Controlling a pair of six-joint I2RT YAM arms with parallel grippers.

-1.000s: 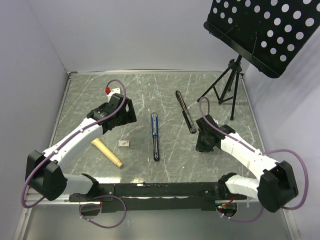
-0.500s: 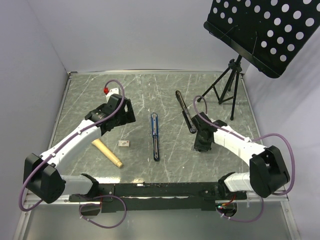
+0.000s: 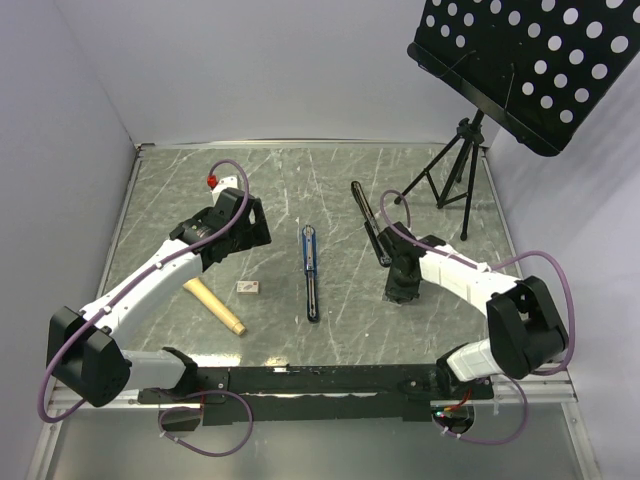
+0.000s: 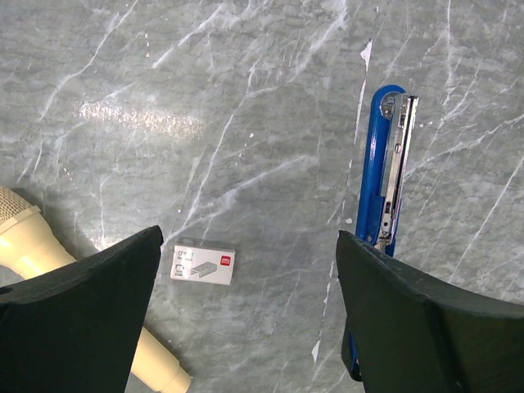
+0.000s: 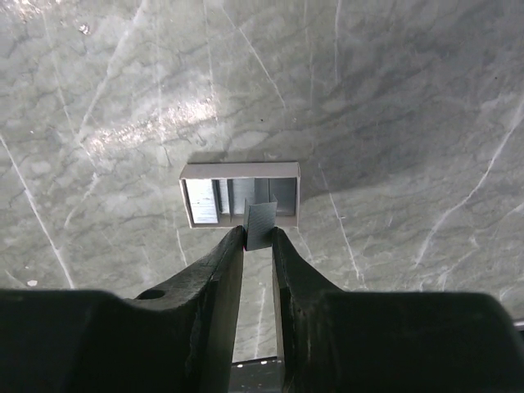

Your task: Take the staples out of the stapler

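Pinches a grey strip (image 5: 260, 223), likely staples, in the narrow right gripper (image 5: 258, 237) over a small open box (image 5: 239, 170). Spreads the left gripper (image 4: 250, 246) wide, empty. Finds the stapler (image 4: 378, 172) opened flat just right of its fingers, long axis along them, nearer this arm.

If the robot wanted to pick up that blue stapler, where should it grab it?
Probably from straight above, jaws across the narrow blue arm of the stapler, about mid-length: it lies opened flat, so only its slim long sides offer opposing faces. The open left gripper is nearest.
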